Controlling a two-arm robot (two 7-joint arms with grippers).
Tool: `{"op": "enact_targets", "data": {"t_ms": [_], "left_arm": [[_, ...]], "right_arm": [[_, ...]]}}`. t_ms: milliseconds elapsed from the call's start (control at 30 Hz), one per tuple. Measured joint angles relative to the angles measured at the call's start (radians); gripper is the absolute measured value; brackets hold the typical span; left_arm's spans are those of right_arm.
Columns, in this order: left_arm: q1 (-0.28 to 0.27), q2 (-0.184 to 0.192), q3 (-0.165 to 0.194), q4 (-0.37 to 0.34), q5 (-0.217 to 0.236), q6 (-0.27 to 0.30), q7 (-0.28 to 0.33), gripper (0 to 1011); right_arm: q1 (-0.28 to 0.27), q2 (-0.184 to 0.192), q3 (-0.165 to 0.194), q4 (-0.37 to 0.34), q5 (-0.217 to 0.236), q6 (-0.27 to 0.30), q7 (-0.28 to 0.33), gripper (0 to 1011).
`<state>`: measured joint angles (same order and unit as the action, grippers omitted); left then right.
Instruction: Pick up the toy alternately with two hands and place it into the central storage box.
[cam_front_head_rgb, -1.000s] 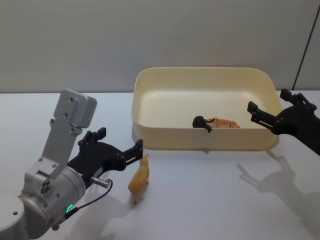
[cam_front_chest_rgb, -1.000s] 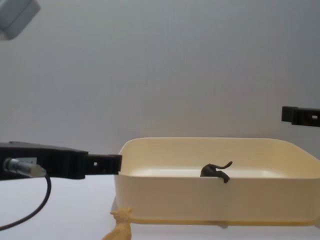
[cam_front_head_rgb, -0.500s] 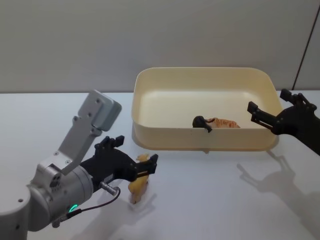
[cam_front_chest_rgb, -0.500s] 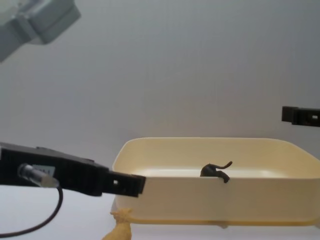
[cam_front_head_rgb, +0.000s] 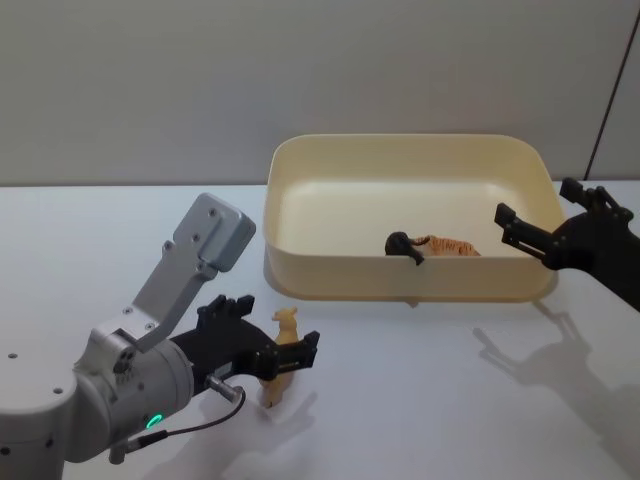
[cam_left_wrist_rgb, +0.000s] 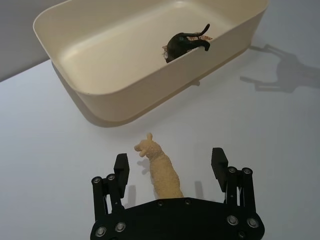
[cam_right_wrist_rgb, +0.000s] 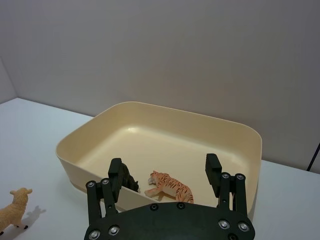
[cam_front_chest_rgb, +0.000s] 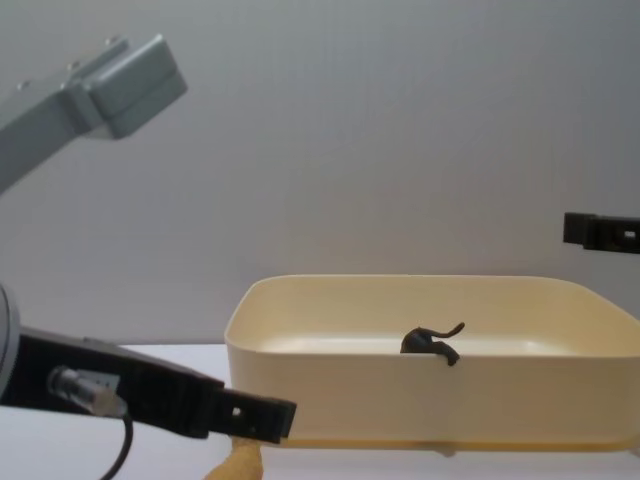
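The fingers (cam_left_wrist_rgb: 121, 170) of the left gripper (cam_left_wrist_rgb: 170, 165) stood spread wide, one on each side of the tan toy (cam_left_wrist_rgb: 161, 171), with a gap to either side and nothing clamped. A second earlier that gripper had hung level beside the box's (cam_front_head_rgb: 410, 287) near left corner, above the toy; it had since dropped and tilted down, moving slightly to the right in the head frame, bracketing the standing toy (cam_front_head_rgb: 282, 355) on the table (cam_front_head_rgb: 450, 400) in front of the box. That probably put the grasp one closing away, with lift and carry to the box to come. The right gripper (cam_front_head_rgb: 548, 222), also open and empty, had not moved from the box's right end. A dark figure (cam_front_head_rgb: 402, 245) and a striped tiger (cam_front_head_rgb: 447, 246) already lay inside.
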<state>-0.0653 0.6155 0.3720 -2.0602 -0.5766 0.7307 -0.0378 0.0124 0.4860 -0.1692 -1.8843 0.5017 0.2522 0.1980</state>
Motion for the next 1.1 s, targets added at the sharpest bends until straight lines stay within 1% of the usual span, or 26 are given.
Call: {"op": "enact_targets", "data": {"t_ms": [200,433,767,867,1100], "left_arm": [[0.002,-0.012,-0.003,0.017,-0.022,0.021,0.015,1001],[-0.002,-0.025,-0.006,0.043,-0.036,0.033,0.016,1001],[-0.023,-0.043,-0.007,0.092,-0.039,0.049,-0.023,1001],[-0.026,-0.044,-0.007,0.098,-0.038,0.052,-0.029,1001],[-0.04,-0.05,-0.005,0.13,-0.032,0.071,-0.064,1001]], "right_arm": [[0.0,0.0,0.0,0.0,0.0,0.0,0.0,1001],[0.0,0.0,0.0,0.0,0.0,0.0,0.0,1001],[0.0,0.0,0.0,0.0,0.0,0.0,0.0,1001],[0.0,0.0,0.0,0.0,0.0,0.0,0.0,1001],[0.0,0.0,0.0,0.0,0.0,0.0,0.0,1001]]}}
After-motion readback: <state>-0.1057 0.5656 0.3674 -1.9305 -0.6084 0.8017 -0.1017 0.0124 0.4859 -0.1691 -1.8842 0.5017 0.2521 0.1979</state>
